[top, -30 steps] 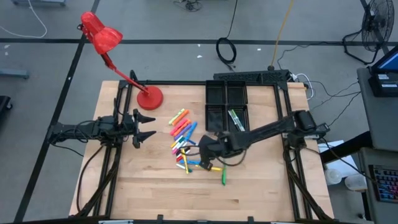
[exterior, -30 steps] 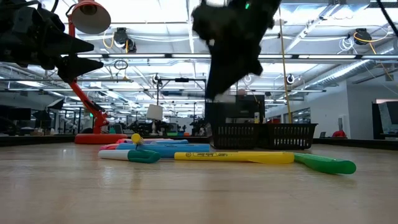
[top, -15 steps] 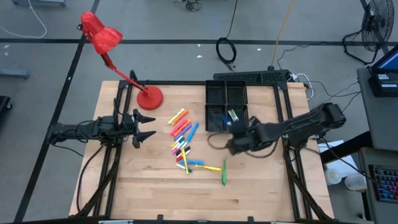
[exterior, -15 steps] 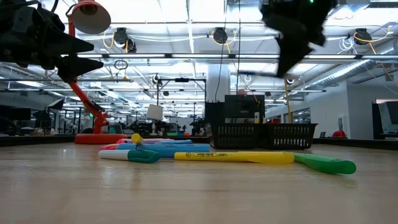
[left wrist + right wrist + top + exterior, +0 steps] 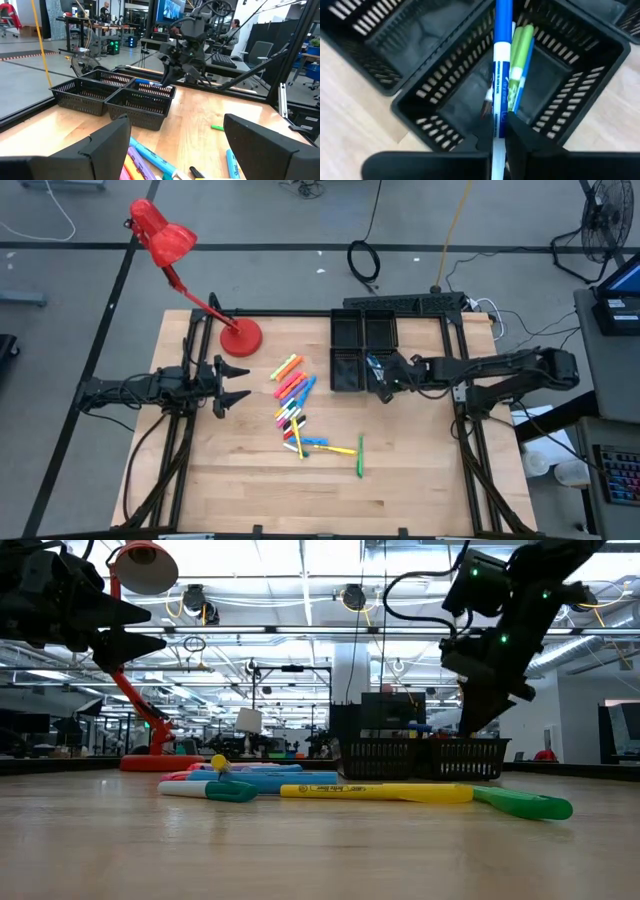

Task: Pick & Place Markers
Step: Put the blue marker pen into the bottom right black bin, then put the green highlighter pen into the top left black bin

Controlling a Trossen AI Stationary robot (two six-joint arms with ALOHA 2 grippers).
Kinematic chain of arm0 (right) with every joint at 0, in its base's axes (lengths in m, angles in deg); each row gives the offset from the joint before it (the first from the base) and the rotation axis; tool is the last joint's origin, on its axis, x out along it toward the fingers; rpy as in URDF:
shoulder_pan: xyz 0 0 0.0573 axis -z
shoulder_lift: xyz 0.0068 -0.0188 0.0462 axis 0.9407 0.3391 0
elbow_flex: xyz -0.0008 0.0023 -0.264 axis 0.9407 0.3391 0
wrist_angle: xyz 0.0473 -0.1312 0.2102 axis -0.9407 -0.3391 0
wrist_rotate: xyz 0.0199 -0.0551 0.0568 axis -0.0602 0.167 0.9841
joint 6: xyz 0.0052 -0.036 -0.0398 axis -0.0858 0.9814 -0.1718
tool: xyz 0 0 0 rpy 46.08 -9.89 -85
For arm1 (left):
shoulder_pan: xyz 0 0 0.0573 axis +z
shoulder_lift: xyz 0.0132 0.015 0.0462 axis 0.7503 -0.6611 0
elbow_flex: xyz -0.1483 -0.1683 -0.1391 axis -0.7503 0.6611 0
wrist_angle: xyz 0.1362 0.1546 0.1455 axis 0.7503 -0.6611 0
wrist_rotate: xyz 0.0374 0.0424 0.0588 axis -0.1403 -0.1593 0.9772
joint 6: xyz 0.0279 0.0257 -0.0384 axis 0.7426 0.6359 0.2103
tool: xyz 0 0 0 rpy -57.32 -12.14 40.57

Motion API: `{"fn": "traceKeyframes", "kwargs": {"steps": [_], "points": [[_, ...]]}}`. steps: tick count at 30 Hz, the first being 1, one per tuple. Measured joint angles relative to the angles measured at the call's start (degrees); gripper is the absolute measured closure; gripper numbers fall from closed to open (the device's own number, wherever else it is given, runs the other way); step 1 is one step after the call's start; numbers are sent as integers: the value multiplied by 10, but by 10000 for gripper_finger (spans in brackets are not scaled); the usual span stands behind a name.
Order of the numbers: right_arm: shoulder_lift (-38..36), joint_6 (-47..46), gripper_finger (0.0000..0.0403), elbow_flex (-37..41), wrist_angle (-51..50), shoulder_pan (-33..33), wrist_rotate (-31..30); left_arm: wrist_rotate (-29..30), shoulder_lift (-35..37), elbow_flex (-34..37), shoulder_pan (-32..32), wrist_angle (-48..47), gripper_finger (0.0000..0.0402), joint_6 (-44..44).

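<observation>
The right claw point(image 5: 381, 385) hangs over the black tray point(image 5: 352, 330), which sits at about one o'clock from the middle of the bench point(image 5: 250, 480). It is right above the tray's near right box. The claw is pinched tight on a blue marker point(image 5: 502, 60). In the right wrist view the marker sticks straight out from between the two dark fingers point(image 5: 530, 140) and points down into that box. I think it is held this way so it can drop in when the claw lets go.

A green marker point(image 5: 520, 50) and one or two more already lie at the bottom of that box, side by side. The walls keep them from rolling off. The other three boxes look bare, as far as I can see.

The rest of the markers point(image 5: 292, 395) lie in a loose pile on the bench, at about eight o'clock from the tray. A yellow marker point(image 5: 340, 450) and a green one point(image 5: 360, 456) lie a bit apart at the near edge of the pile. Lots are still waiting, so the job looks far from done.

The left claw point(image 5: 232, 384) waits at the left side of the bench, at nine o'clock from the pile. Its fingers are spread wide and hold nothing. It stays clear so the right arm has room.

A red desk lamp point(image 5: 240, 337) stands at the far left corner.
</observation>
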Motion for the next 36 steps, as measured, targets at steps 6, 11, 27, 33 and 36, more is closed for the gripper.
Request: {"fn": "traceKeyframes", "kwargs": {"steps": [6,11,27,33,36], "points": [[-4,-19,331,7,24,6,-8,0,0,0,0,0,78,0],[-4,-20,282,7,24,5,-8,0,0,0,0,0,78,0],[-160,-16,249,7,128,3,180,0,0,0,0,-2,78,0],[-234,50,245,7,159,-27,216,0,0,0,0,-2,78,0],[-250,102,248,10,183,-42,214,0,0,0,0,-1,78,0]]}}
